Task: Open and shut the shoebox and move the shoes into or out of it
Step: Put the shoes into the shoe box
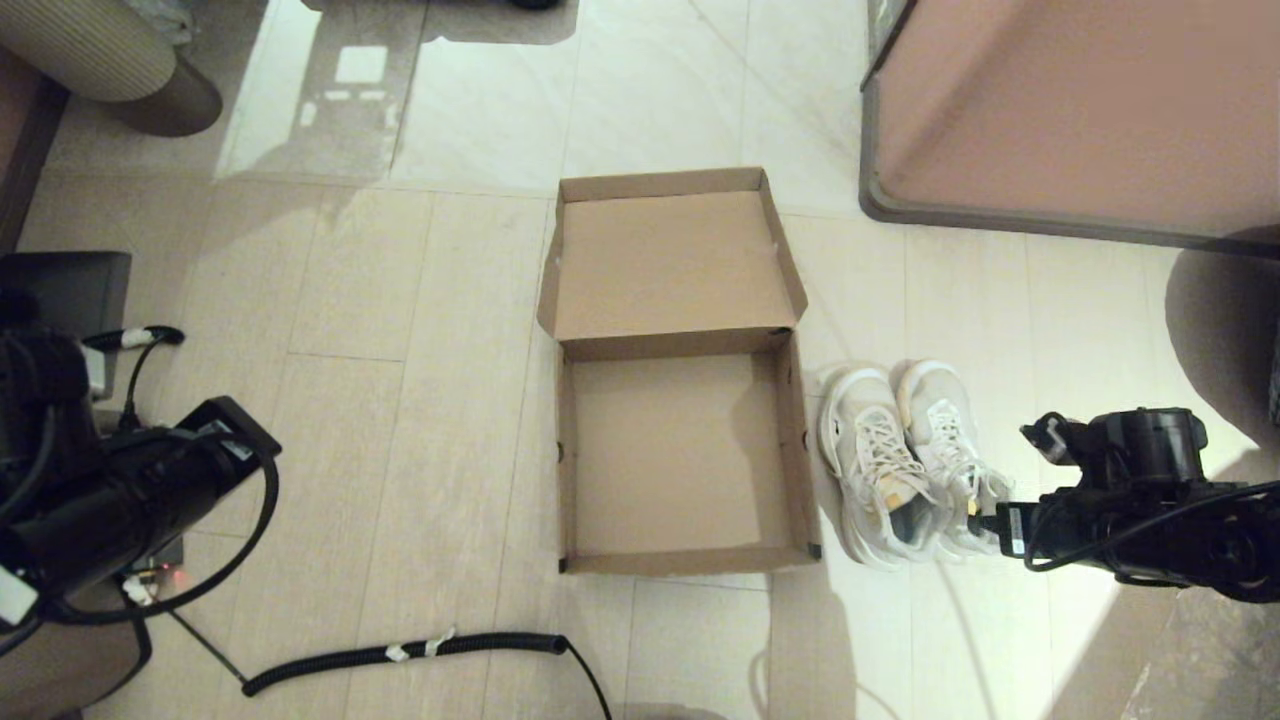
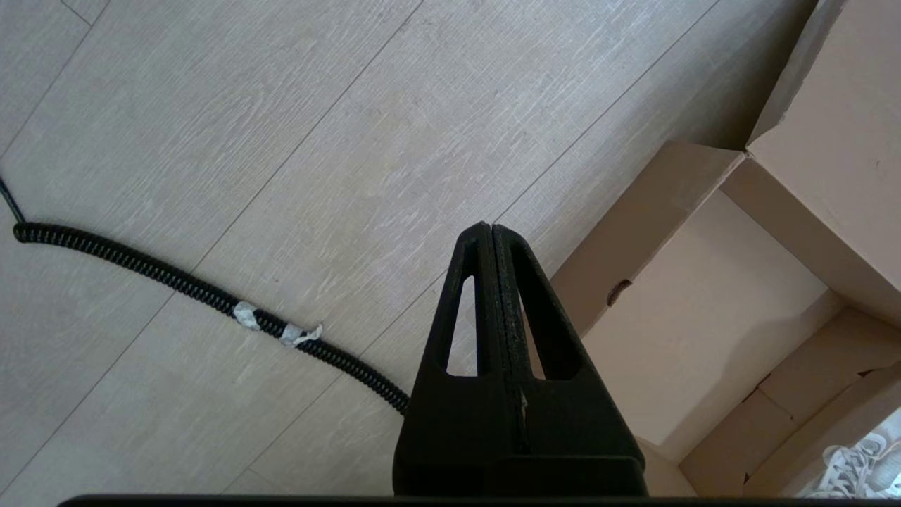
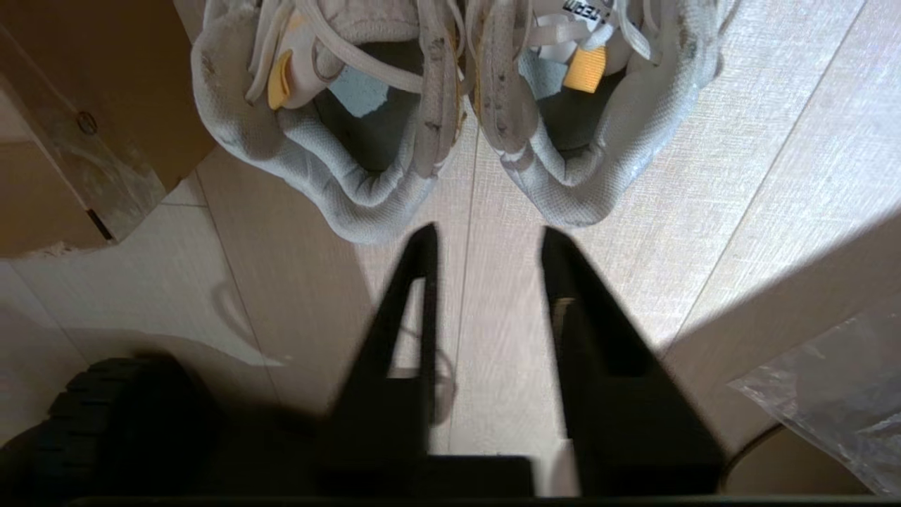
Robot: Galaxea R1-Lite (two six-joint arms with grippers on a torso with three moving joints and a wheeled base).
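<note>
Head view shows the shoebox (image 1: 685, 455) lying open on the floor (image 1: 420, 430), its lid (image 1: 672, 262) folded back flat on the far side and its inside bare. The shoes (image 1: 905, 455) stand side by side just beside the box's right wall, toes pointing away from the robot. The right gripper (image 3: 486, 243) hovers just behind their heels with its fingers parted and nothing between them; the left gripper (image 2: 490, 236) hangs off the box's left side, fingers pressed together and holding nothing.

The step in hand looks like picking up the shoes to put them in the box. To do it well, the right gripper should probably straddle the two touching inner collars so both shoes lift as a pair, then clear the box's right wall before lowering.

Right wrist view alone shows the heel openings, the greyish linings and yellow tongue tabs (image 3: 585, 69), plus the fingers lined up on the seam between the shoes. Left wrist view gives a closer look at a small notch (image 2: 618, 289) in the box's left wall and the taped coiled cable (image 2: 211, 299) on the floor.
</note>
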